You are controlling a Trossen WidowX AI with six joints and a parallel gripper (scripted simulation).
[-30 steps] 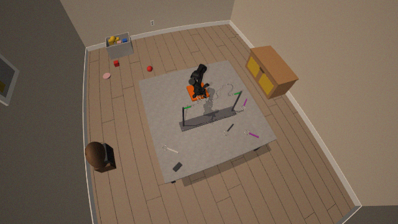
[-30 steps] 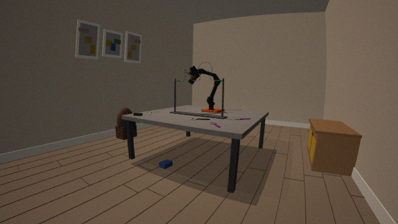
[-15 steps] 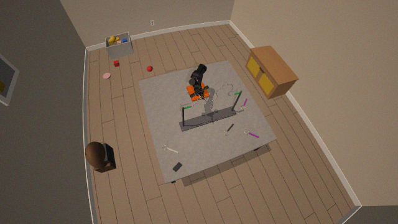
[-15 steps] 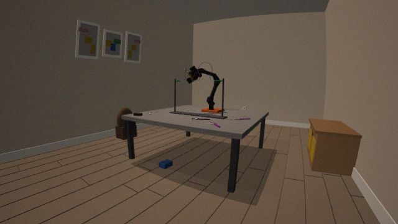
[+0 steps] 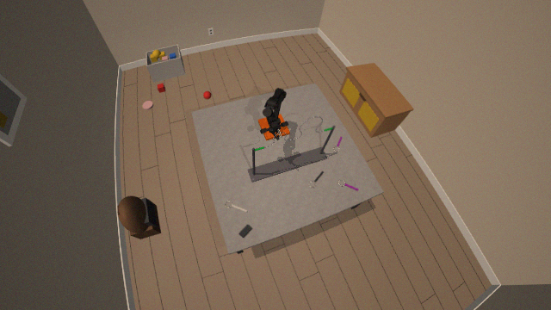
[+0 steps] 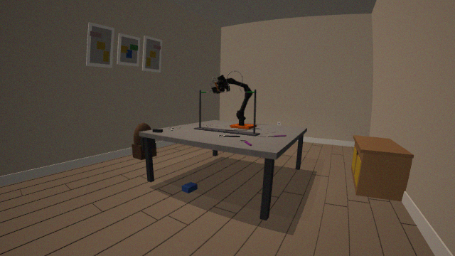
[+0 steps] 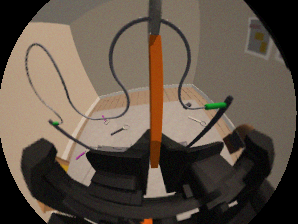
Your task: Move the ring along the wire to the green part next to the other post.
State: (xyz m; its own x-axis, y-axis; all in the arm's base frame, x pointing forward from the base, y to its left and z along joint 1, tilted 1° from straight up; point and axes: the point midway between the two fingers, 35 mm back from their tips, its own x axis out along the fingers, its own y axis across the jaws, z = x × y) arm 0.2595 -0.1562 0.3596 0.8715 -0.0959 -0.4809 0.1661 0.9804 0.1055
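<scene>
Tool (image 5: 276, 136) (image 6: 216, 87) (image 7: 150, 131): 1, narrow, closed on the handle (image 6: 216, 85) (image 7: 156, 100), which stands upright in the wrist view.

Ring (image 5: 279, 133) (image 6: 214, 80) (image 7: 155, 19): 1, edge-on at upper centre of the wrist view, at the crest of a bend in the wire (image 5: 318, 117) (image 6: 234, 71) (image 7: 111, 50), above the worktop (image 5: 293, 215) (image 6: 210, 138) (image 7: 140, 115). Threading and clearance: cannot tell.

Green parts: 2, at left and right of the wrist view, each by 1 post; ring at neither.

Step in hand, judged: carrying the ring along the wire, mid-route. Direction of travel: cannot tell.

Next move, judged: follow the bend down in small steps, turning the ring square to the wire and keeping it centred. Hazard: rim brushing grey. Release: only at the far green part.
</scene>
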